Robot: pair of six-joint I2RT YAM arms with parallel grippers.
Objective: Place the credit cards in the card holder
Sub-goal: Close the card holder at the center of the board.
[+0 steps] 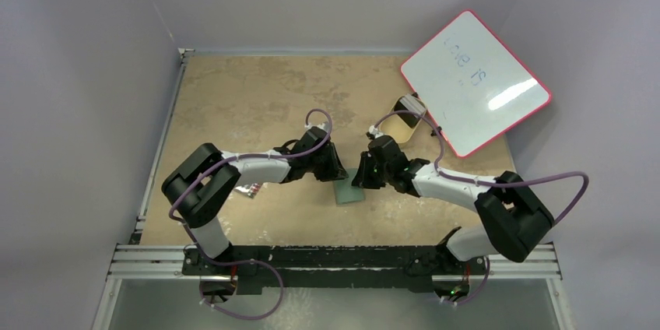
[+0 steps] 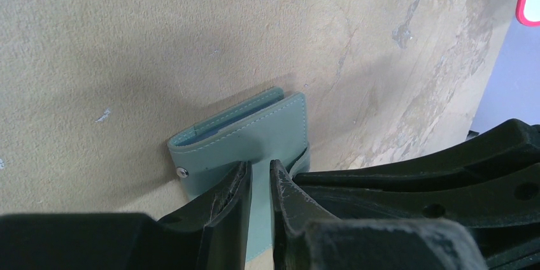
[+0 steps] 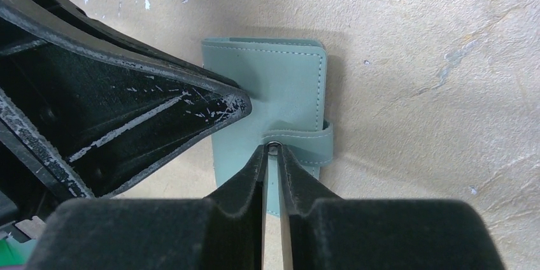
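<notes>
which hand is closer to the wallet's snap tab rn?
Right. The right hand pinches the snap tab at its button end; the left hand is over the face of the card holder, off the tab.

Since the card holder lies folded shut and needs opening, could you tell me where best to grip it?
Probably the free end of the strap tab, pinched from above the cover. The tab wraps round one edge of the card holder and is its only thin raised lip; the rest lies flat on the table.

Left pincer slightly parted, right pincer closed
</notes>
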